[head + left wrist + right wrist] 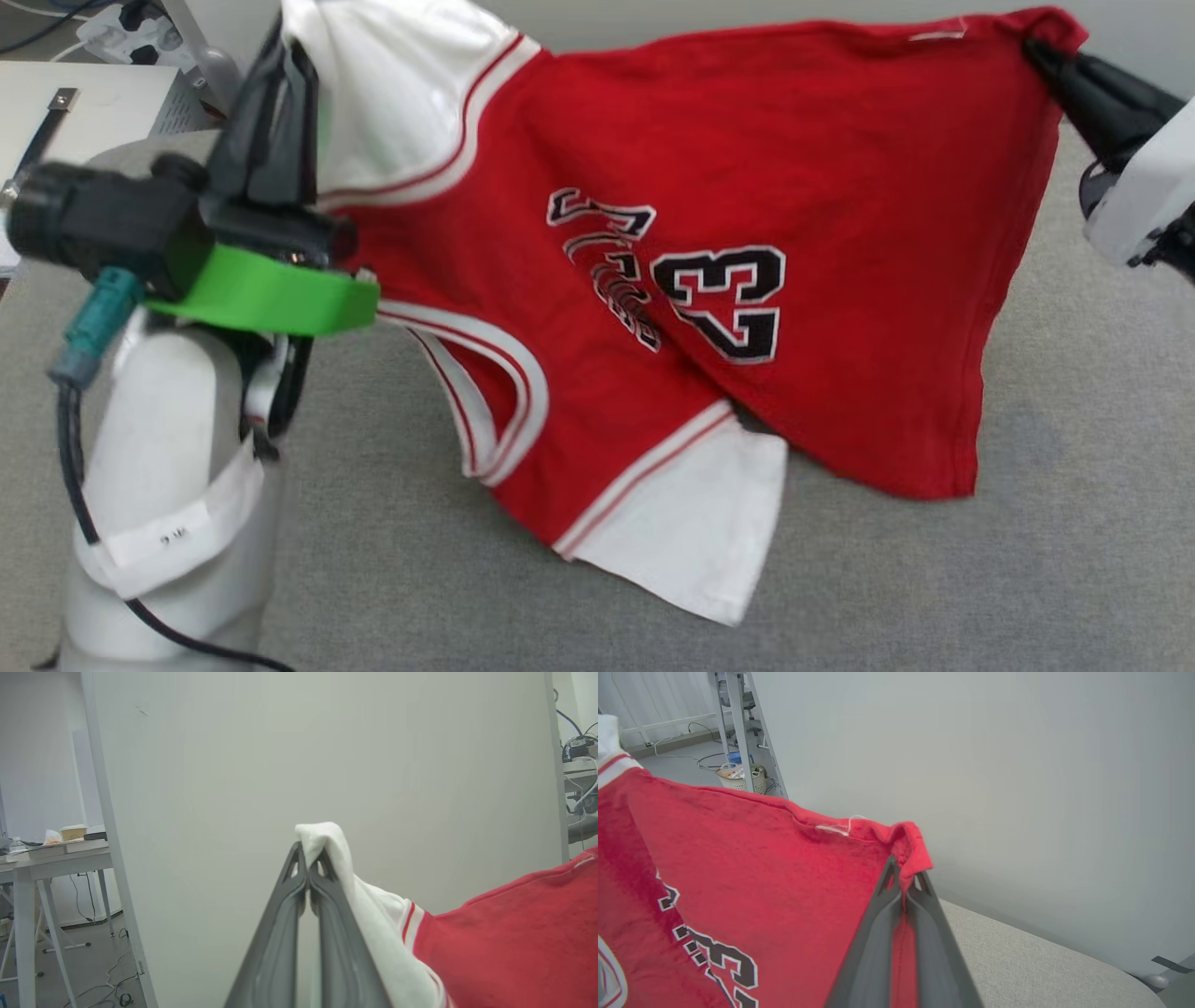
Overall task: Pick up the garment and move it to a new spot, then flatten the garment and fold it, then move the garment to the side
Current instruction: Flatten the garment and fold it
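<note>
**Status: garment raised, two-point hold**

1. L gripper (291,47): fingers (280,933) pressed together, pinching the white sleeve of the garment (747,177). In the L wrist view, sleeve cloth bunches over the tips of the L gripper (308,854) and drapes down the R side of the fingers.
2. R gripper (1034,49): fingers pressed together, pinching a red hem corner. In the R wrist view, the R gripper (903,870) has the corner folded over its tips, w/ a loose white thread just beside.
3. Garment position: lifted and stretched betw. both grippers, above the grey desk (1074,579). Top edge runs approx. level from L to R gripper. Body sags below it, w/ a diagonal fold across the middle.
4. Print side faces the head cam: black "23" (721,301), white outline, lettering creased beside it.
5. Second white sleeve (695,541) and lower red hem corner (934,476) hang lowest, at desk level; contact cannot be confirmed.
6. Green bracket (271,299) sits on the L wrist.
</note>
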`<state>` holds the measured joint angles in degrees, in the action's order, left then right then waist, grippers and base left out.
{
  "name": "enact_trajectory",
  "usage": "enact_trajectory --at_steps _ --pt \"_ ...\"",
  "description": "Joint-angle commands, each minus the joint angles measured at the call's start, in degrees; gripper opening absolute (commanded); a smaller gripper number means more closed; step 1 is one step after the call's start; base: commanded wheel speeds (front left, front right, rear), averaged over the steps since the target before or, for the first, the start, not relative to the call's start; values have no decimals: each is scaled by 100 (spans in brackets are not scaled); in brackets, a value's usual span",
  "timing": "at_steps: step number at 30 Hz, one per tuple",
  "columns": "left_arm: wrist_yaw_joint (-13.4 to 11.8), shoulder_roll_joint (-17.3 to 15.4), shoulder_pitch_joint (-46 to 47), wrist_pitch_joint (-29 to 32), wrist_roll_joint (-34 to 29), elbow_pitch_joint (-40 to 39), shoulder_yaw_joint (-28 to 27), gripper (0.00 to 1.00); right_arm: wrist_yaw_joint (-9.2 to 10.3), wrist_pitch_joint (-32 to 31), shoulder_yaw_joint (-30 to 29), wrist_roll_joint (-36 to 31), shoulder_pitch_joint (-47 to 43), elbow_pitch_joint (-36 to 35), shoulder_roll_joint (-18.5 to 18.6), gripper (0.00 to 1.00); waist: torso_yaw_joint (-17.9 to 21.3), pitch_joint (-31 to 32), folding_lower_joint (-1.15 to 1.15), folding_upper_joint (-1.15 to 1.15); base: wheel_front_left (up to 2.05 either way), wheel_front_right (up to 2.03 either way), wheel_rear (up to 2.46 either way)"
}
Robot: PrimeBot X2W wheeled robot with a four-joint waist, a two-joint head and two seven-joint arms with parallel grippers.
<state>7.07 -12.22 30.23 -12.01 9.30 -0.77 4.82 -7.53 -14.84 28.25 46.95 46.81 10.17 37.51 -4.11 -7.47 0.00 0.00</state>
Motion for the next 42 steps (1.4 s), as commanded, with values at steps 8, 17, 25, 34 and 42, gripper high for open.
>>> enact_trajectory --at_steps 8,17,25,34,42 --pt "37 -388 1827 297 302 212 158 0 4 -106 -715 -478 802 -272 -341 0 148 -704 0 0 0 0 0" --pt "40 -795 3827 310 773 1171 687 0 4 -211 -1035 -1094 2337 373 -808 0 224 -1769 0 0 0 0 0" --pt "41 -1112 5837 145 826 2191 1201 0 4 111 -935 -1636 4136 1300 -1139 0 355 -2518 0 0 0 0 0" --pt "41 -1235 7320 -147 826 3257 1473 0 4 663 -644 -1885 5578 2411 -1284 0 390 -2821 0 0 0 0 0" --pt "41 -1344 7464 -277 919 3712 1686 0 4 999 -245 -1698 5759 3114 -1393 0 364 -2922 0 0 0 0 0"
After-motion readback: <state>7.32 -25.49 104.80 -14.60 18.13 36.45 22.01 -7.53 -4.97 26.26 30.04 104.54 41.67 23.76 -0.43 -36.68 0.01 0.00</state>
